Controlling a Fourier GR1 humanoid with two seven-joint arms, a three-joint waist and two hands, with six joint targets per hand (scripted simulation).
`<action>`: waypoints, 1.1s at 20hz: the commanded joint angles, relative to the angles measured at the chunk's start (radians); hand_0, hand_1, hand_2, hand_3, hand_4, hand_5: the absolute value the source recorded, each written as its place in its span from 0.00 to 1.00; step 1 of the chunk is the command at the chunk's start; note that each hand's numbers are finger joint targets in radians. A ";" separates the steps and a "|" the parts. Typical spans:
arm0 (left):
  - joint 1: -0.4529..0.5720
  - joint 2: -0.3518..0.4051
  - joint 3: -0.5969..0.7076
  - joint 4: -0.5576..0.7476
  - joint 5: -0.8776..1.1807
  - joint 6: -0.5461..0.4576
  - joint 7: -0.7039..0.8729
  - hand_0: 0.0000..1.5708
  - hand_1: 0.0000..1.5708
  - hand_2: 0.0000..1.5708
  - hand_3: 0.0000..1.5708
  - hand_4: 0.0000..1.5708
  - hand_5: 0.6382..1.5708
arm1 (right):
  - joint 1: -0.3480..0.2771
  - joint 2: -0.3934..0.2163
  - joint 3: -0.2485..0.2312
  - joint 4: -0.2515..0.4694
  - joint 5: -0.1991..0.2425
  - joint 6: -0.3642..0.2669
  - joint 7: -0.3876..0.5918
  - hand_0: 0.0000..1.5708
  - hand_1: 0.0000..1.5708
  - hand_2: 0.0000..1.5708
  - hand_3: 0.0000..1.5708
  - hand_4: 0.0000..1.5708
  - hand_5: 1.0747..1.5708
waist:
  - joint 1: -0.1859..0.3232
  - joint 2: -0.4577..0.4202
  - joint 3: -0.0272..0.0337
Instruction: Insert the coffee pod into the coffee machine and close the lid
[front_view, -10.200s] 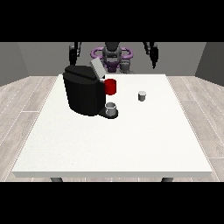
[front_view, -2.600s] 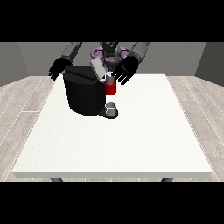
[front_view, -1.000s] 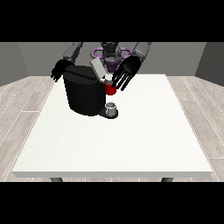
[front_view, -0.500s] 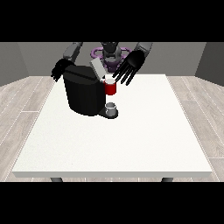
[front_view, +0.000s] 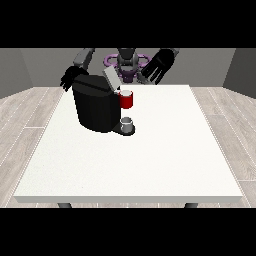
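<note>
I have the big white table (front_view: 150, 165) filling most of my view, and on its far left part stands the black coffee machine (front_view: 95, 107), with its grey lid (front_view: 111, 79) tilted up and open at the top. On the machine's right face is the red pod holder (front_view: 127, 100), and what looks like the coffee pod (front_view: 125, 92) shows pale in its top, so I judge the insert step done or nearly so. A small grey cup (front_view: 128, 123) sits on the drip base just below. The hand at the view's right (front_view: 158, 65) is raised beyond the machine, clear of it, fingers spread and holding nothing. The hand at the view's left (front_view: 69, 79) sits against the machine's far left edge; I cannot tell how its fingers lie. The step I'm on is pulling back after the insert: I'm drawing the raised hand away from the machine, with the lid still open.
</note>
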 joint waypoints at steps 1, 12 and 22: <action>0.090 -0.076 0.090 -0.009 0.104 0.041 0.003 0.00 0.00 0.00 0.00 0.00 1.00 | 0.062 -0.017 -0.034 0.009 -0.026 0.017 -0.028 0.00 0.00 0.00 0.00 0.28 1.00 | 0.042 -0.077 -0.0003; 0.391 -0.192 0.238 -0.038 0.333 0.009 -0.119 0.00 0.00 0.00 0.00 0.12 1.00 | 0.209 -0.067 0.024 -0.081 0.027 0.054 0.030 0.00 0.00 0.00 0.00 0.23 1.00 | 0.118 -0.291 -0.0010; 0.521 -0.279 0.251 -0.101 0.458 -0.101 -0.074 0.00 0.00 0.00 0.00 0.00 1.00 | 0.070 -0.148 0.016 -0.181 -0.032 0.155 0.143 0.00 0.00 0.00 0.00 0.03 1.00 | 0.237 -0.370 0.0000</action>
